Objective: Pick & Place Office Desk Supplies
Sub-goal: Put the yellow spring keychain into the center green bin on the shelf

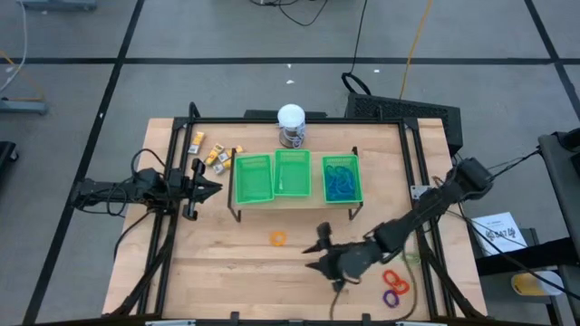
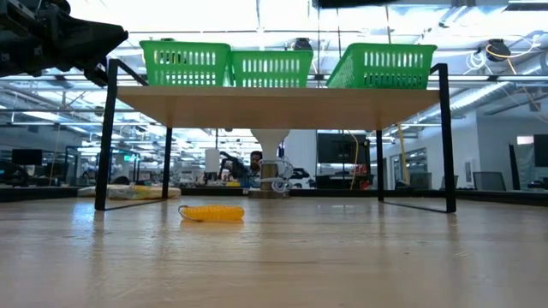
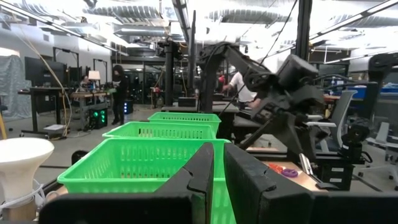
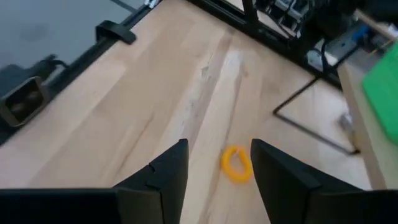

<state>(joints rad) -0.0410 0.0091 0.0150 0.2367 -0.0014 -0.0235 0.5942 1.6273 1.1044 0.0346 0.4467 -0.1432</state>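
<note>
A: Starting nearest the front edge of the tabletop (image 1: 227,272), what is seen?

B: The right end effector (image 1: 319,252) is held well above the wood, its fingers parted with nothing between them. An orange ring (image 4: 236,163) is framed in the gap just ahead, lying flat and untouched. That alignment is judged to be an approach for a pick.

A: And beside it?

B: More rings, orange and purple (image 1: 394,288), are left near the right arm, presumably waiting their turn.

A: Farther back?

B: Three green baskets (image 1: 292,177) are raised on a black-legged shelf; blue loops (image 1: 342,178) are already gathered in the right-hand one, so sorting by kind is suggested. Yellow-and-white pieces (image 1: 216,156) are scattered to the left of the shelf.

A: The other arm?

B: The left end effector (image 3: 216,180) is parked at the left, fingers closed on nothing. A white-topped jar (image 1: 291,125) is set behind the baskets.
</note>
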